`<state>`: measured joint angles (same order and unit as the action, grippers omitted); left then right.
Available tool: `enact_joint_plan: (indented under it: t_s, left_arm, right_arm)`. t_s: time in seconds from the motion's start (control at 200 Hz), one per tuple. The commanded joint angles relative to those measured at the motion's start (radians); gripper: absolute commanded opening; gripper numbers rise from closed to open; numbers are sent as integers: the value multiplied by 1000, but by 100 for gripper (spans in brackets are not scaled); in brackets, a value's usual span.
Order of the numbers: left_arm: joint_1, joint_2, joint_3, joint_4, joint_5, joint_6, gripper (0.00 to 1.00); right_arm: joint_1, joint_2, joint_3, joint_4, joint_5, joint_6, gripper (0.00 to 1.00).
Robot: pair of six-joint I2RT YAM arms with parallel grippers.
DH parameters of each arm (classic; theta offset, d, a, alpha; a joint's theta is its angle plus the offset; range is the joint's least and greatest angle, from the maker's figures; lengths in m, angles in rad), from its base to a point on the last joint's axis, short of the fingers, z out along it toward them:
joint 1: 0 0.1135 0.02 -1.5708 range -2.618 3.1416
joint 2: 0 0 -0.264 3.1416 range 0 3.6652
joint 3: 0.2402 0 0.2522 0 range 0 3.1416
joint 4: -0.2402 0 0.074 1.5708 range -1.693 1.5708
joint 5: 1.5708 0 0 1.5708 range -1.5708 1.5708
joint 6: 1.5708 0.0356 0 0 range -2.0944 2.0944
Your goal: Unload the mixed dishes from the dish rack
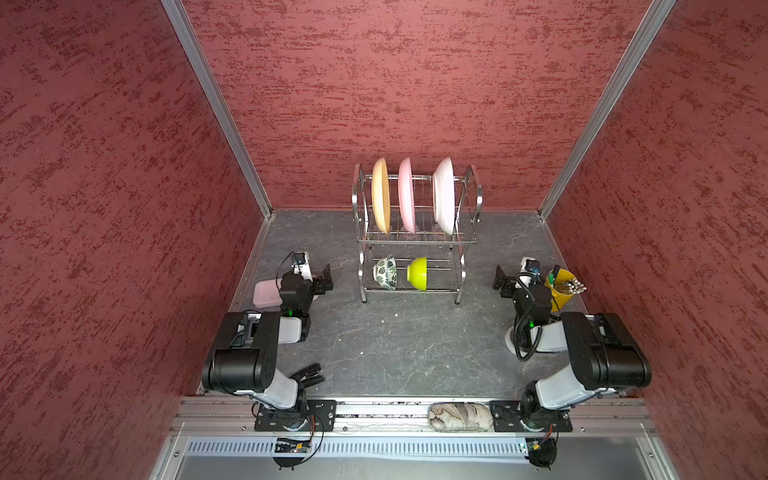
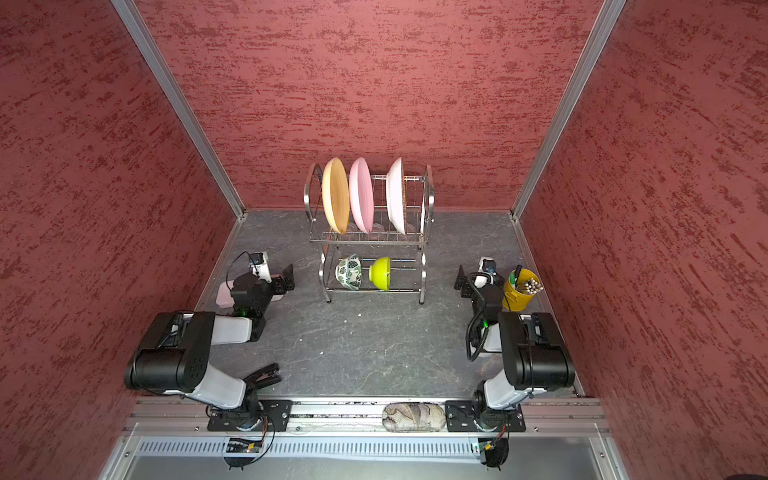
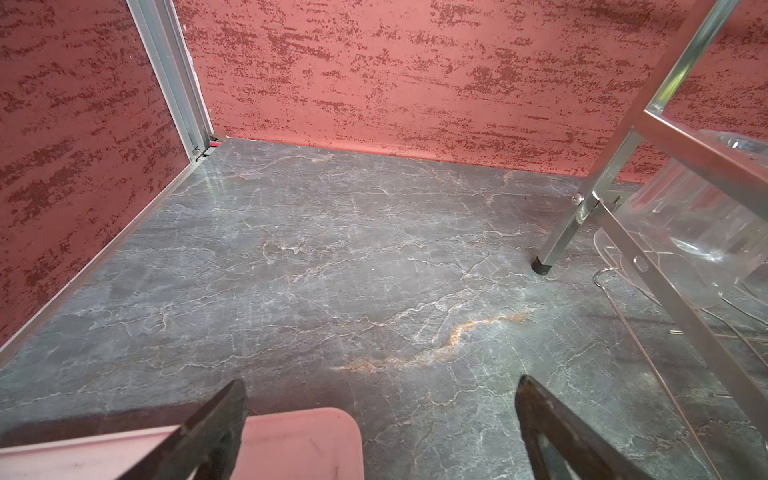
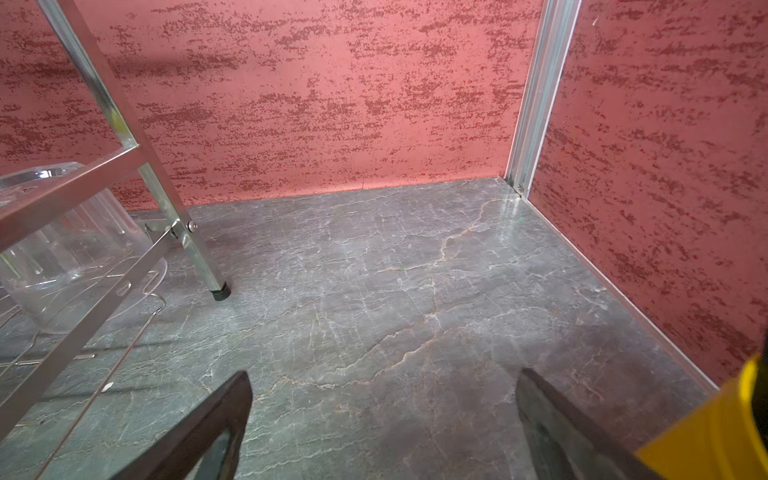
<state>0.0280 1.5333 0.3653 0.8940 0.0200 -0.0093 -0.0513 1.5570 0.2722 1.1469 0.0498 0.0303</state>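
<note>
The dish rack (image 1: 415, 243) stands at the back middle of the grey marbled worktop (image 1: 399, 345), close to the rear wall and still fully loaded. On its upper tier three plates stand on edge in a row: the tan-yellow plate (image 1: 380, 195) at the left, the pink plate (image 1: 406, 195) just beside it, and the white plate (image 1: 444, 195) further right with a gap between. On the lower tier the green-leaf bowl (image 1: 386, 272) and the lime-green bowl (image 1: 417, 273) rest on their sides, near each other but apart. Both wrist views show a clear tumbler (image 3: 698, 232) (image 4: 79, 245) behind the rack's side bars, seemingly on the lower tier; how many there are cannot be told. The left fingers (image 3: 216, 428) are spread wide with nothing between them, poised over the edge of a flat pink box (image 1: 266, 293) left of the rack. The right fingers (image 4: 220, 419) are likewise wide apart and empty, just beside a yellow bucket (image 1: 561, 289) of utensils right of the rack.
</note>
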Motion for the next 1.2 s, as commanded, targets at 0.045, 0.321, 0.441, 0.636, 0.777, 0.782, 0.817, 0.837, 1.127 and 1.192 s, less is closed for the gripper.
enact_joint_plan:
  t_s: [0.045, 0.321, 0.441, 0.636, 0.777, 0.782, 0.817, 0.837, 1.127, 1.192]
  left_arm:
    - [4, 2, 14, -3, 3, 9, 99]
    - [4, 2, 15, -3, 3, 9, 99]
    - [4, 2, 14, -3, 3, 9, 99]
    - [5, 2, 15, -3, 3, 10, 99]
    - [4, 2, 15, -3, 3, 9, 100]
    - [4, 2, 15, -3, 3, 9, 100]
    - [4, 2, 15, -3, 3, 10, 99]
    - [5, 2, 15, -3, 3, 10, 99]
    - [-3, -78, 25, -83, -37, 3, 99]
    - [-7, -159, 55, -204, -70, -1, 100]
  right_arm:
    - [-5, -9, 9, 9, 18, 8, 99]
    - [-5, -9, 9, 9, 18, 9, 99]
    - [-6, -9, 9, 9, 18, 9, 99]
    - [-7, -9, 10, 9, 18, 9, 99]
    - [-7, -9, 11, 9, 19, 9, 99]
    - [-6, -9, 11, 8, 19, 9, 99]
    - [-5, -9, 10, 8, 19, 8, 99]
    - [-6, -9, 10, 7, 18, 8, 99]
    - [-6, -98, -5, -46, 65, 22, 99]
    - [-7, -190, 21, -151, 111, 35, 99]
